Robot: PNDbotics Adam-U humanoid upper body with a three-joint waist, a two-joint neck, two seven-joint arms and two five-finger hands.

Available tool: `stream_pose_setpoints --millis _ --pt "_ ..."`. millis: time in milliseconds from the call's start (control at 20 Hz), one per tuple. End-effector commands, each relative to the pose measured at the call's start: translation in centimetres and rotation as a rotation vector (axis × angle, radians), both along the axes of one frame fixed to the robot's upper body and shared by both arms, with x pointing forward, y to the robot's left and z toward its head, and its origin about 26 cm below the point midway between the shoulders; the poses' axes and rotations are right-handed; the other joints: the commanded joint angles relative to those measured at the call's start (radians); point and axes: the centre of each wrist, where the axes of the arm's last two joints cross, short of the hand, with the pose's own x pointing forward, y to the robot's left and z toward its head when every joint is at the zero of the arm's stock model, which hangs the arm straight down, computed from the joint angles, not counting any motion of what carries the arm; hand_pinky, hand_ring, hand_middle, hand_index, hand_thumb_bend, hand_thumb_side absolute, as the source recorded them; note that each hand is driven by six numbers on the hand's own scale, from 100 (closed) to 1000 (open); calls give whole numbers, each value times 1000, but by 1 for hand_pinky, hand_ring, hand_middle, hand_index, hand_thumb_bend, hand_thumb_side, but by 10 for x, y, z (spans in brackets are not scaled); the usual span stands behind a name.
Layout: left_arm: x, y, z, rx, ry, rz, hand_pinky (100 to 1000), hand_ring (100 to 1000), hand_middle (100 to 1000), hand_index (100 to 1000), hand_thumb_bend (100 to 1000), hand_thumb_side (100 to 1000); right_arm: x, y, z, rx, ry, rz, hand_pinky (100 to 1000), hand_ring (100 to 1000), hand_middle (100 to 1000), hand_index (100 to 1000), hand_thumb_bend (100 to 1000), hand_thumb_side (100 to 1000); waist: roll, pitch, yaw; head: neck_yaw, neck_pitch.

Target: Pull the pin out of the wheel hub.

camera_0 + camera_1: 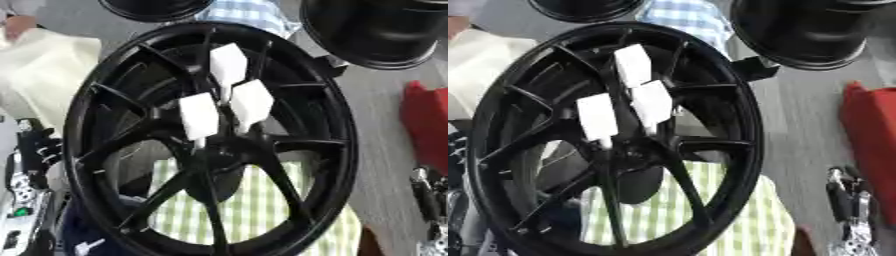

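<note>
A black spoked wheel (105,100) lies flat and fills the middle of both views. Three white block-shaped pins stick out of its hub (210,155): one high (227,64), one at the middle right (252,102), one lower left (199,117). My left hand (35,147) shows at the lower left beside the rim, fingers up and relaxed, holding nothing. At the lower right, well clear of the wheel, my right hand (843,197) also points its fingers up and is empty. Neither hand touches a pin.
Two more black wheels lie at the back, one at the top right (376,30) and one at the top middle (157,7). A red object (427,125) sits at the right edge. Below the wheel lies a green checked cloth (254,205), with a cream cloth (44,65) at the left.
</note>
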Motion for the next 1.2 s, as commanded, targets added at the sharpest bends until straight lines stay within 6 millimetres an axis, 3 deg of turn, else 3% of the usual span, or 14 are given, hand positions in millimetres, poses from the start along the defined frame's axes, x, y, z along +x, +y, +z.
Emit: stream_pose_setpoints --millis 50,350,700,850,950,1050,1200 --pt "-1 4 12 11 -85 13 725 618 528 695 142 1000 -1 -2 31 -115 -113 76 781 828 622 893 100 481 0 -21 -1 3 -5" --pt "-2 12 6 19 -98 41 725 617 525 694 140 1000 -19 -9 72 -345 -238 239 790 825 631 884 100 470 -12 -27 -12 4 8" --pt "-3 21 4 45 -82 54 725 622 523 693 135 1000 -52 -14 102 -676 -261 422 802 813 636 867 100 468 -31 -36 -22 7 18" --pt "-3 23 4 58 -79 56 725 622 522 693 132 1000 -56 -18 106 -782 -248 491 813 812 644 862 100 420 -39 -38 -24 3 21" --pt "-3 25 4 69 -78 57 725 622 522 694 129 1000 -55 -20 112 -859 -245 546 825 812 656 858 100 313 -44 -39 -25 1 22" --pt "-4 28 5 83 -77 58 725 622 522 694 127 1000 -49 -20 122 -949 -256 605 837 814 667 854 100 243 -48 -40 -29 2 22" --pt "-5 34 5 101 -77 65 725 622 521 693 124 1000 -37 -18 147 -1102 -292 684 852 819 683 849 100 208 -52 -41 -36 9 24"
